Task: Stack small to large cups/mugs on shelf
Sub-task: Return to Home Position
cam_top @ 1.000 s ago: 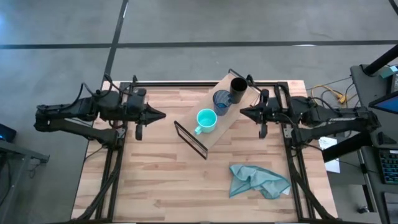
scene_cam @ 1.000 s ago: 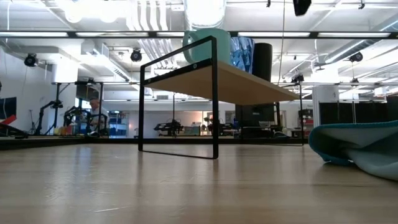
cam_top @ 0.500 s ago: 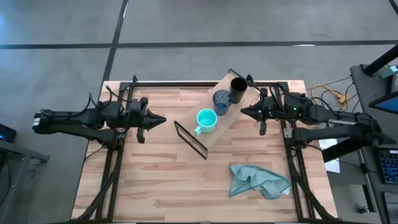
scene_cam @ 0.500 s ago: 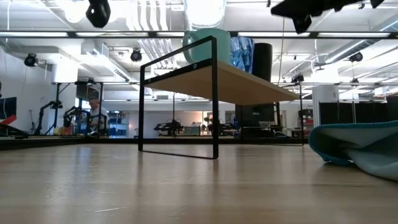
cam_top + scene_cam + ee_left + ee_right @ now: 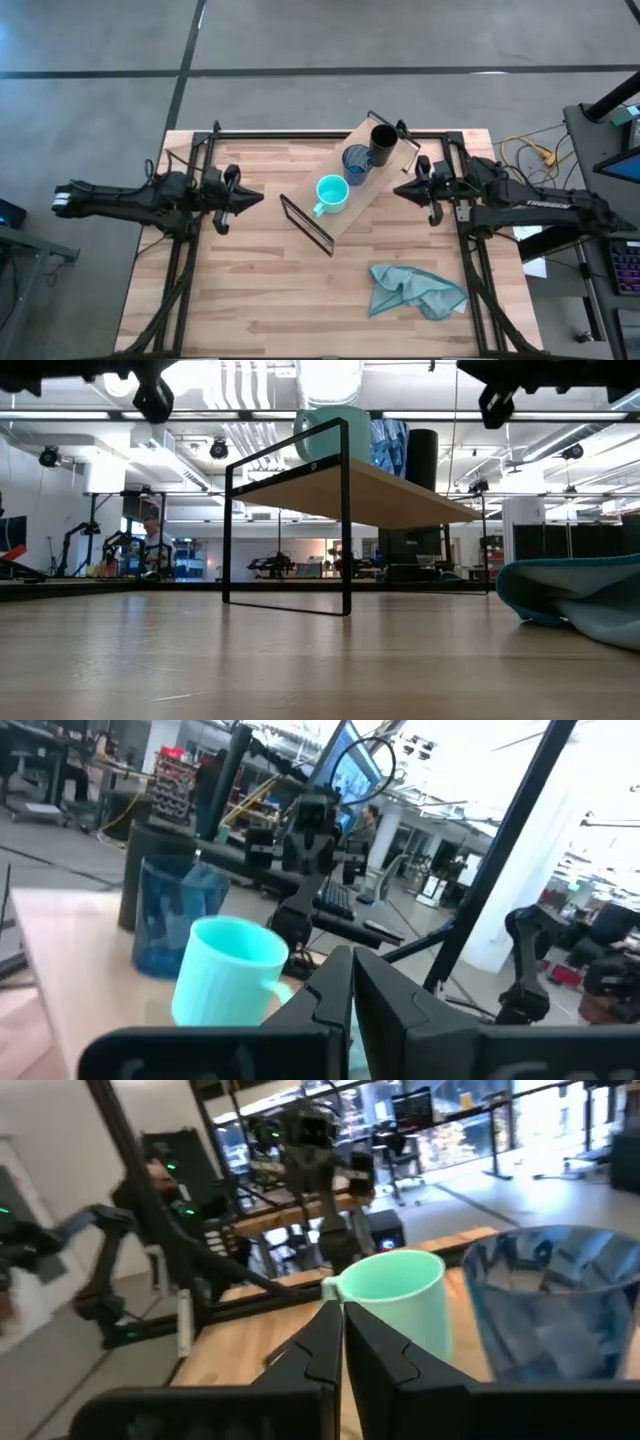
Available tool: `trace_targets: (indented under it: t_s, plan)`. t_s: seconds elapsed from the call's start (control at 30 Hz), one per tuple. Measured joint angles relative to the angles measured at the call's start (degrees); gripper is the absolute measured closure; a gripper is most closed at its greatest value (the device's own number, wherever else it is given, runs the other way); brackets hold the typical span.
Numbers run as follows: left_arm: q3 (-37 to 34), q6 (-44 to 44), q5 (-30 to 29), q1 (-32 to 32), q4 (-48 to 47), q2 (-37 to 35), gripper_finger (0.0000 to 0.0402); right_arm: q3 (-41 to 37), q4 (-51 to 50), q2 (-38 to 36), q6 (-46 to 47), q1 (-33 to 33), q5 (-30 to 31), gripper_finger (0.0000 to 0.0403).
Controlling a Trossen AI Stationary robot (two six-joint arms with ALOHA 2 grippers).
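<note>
The shelf (image 5: 352, 190) stands aslant at the table's far middle. On its plank stand in a row the teal mug (image 5: 331, 193), the dark-blue tumbler (image 5: 357, 160) and the black cup (image 5: 383, 141). My left gripper (image 5: 259, 197) is shut and empty, left of the shelf, pointing at it. My right gripper (image 5: 397, 190) is shut and empty, right of the shelf. The teal mug (image 5: 228, 970) and tumbler (image 5: 172, 915) show in the left wrist view, and the mug (image 5: 398, 1298) and tumbler (image 5: 548, 1302) in the right wrist view.
A crumpled teal cloth (image 5: 415, 291) lies on the table at the near right. The slatted wooden tabletop (image 5: 250, 290) has open room in front of the shelf and at its near left.
Both arms have drawn back a little from the shelf and come down: my left gripper toward the table's near-left, my right gripper toward the table's right edge. The cups and the shelf have stayed still.
</note>
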Motion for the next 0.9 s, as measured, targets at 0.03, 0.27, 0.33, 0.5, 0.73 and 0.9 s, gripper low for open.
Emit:
trace_targets:
  t_s: [0.03,0.27,0.33,0.5,0.73,0.9]
  plan:
    - [-1.1,-0.4,0.0,0.0,0.5,-0.5,0.0402,-0.5,0.0,-0.7,0.7,0.0,-0.7,0.0394]
    - [-7.6,-2.3,0.1,0.0,3.0,-3.7,0.0402,-4.0,0.2,-5.5,2.5,0.0,-4.0,0.0394]
    - [-8.9,-2.3,0.1,0.0,4.1,-4.7,0.0402,-5.3,0.5,-7.0,2.5,0.0,-4.0,0.0394]
    - [-11.8,-1.8,0.1,0.0,4.8,-9.2,0.0402,-9.6,3.5,-11.1,3.2,0.0,-4.0,0.0394]
    - [-15.5,-1.8,0.2,0.0,4.0,-17.5,0.0402,-16.3,8.7,-17.4,12.3,0.0,-5.6,0.0394]
    - [-15.4,-1.8,-1.3,0.0,-3.7,-23.8,0.0402,-18.5,10.4,-22.0,12.6,0.0,-5.6,0.0394]
